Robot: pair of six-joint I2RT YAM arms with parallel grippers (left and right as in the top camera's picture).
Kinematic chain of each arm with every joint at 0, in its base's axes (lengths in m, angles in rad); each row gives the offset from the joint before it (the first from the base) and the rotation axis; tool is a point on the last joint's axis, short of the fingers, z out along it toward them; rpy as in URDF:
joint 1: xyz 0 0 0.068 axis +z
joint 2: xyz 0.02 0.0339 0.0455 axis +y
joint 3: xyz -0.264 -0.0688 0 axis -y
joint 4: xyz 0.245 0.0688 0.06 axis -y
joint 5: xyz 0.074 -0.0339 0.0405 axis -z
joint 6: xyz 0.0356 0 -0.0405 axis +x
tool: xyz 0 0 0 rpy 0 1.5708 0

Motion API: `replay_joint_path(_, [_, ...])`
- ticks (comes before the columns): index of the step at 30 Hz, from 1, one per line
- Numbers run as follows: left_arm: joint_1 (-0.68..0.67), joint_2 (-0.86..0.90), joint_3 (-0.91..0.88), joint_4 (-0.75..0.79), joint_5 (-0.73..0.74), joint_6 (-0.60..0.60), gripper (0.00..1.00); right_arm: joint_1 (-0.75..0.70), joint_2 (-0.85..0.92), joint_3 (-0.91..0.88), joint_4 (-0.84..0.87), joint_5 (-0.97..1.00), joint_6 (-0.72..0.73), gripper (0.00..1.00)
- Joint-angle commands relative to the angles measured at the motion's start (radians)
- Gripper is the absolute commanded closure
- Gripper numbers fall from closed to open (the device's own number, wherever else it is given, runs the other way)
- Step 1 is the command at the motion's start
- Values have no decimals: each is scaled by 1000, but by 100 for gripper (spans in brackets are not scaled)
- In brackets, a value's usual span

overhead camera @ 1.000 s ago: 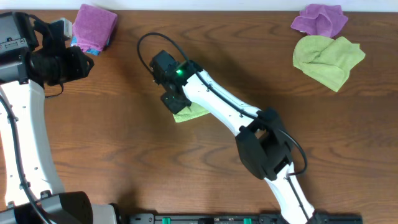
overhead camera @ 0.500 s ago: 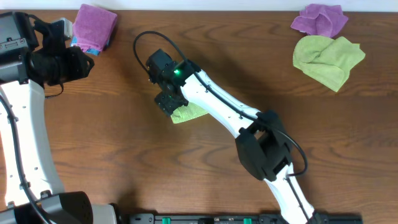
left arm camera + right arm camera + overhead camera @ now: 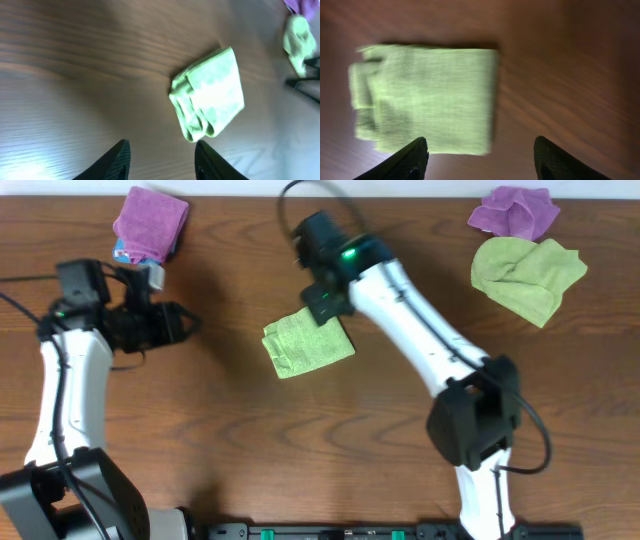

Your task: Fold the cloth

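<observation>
A light green cloth lies folded into a small rectangle in the middle of the wooden table, with a rolled edge on its left side. My right gripper hovers just behind the cloth's far right corner. In the right wrist view its jaws stand wide apart with nothing between them, and the cloth lies flat ahead. My left gripper is left of the cloth and points toward it. Its jaws are open and empty, with the cloth ahead of them, untouched.
A folded purple cloth sits on a blue one at the back left. At the back right lie a crumpled purple cloth and a crumpled green cloth. The right arm's white links cross the table's middle right.
The right gripper has let go of the green cloth, opened and pulled back to the right. The left arm has swung in toward the cloth and its jaws have opened.
</observation>
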Motion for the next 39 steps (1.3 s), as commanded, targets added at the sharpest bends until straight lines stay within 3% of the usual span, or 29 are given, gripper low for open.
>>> replay_joint_path(1, [-67,0,-87,77,84,-38,52,-44,-22,16,-10,-66,2,30])
replay_joint_path(4, [-154,0,-153,192,64,-92,43,-76,-22,16,-19,-84,-2,30])
replay_joint_path(9, [-254,0,-221,334,-92,-232,37,-97,-22,16,-46,-84,-24,31])
replay_joint_path(13, [-274,29,-278,461,-89,-314,34,-103,-22,16,-61,-79,-47,30])
replay_joint_path(18, [-275,152,-283,532,31,-376,35,-125,-22,16,-72,-84,-73,29])
replay_joint_path(20, [-277,204,-283,576,79,-413,35,-140,-22,14,-72,-116,-92,41])
replay_joint_path(22, [-278,245,-283,615,119,-440,35,-158,-22,3,-64,-172,-111,67])
replay_joint_path(23, [-278,267,-283,632,129,-461,35,-170,-22,-16,-46,-200,-113,87])
replay_joint_path(24, [-278,281,-283,642,135,-465,35,-178,-22,-41,-22,-218,-113,97])
replay_joint_path(39, [-359,308,-283,649,99,-489,33,-167,-21,-344,277,-257,-97,99])
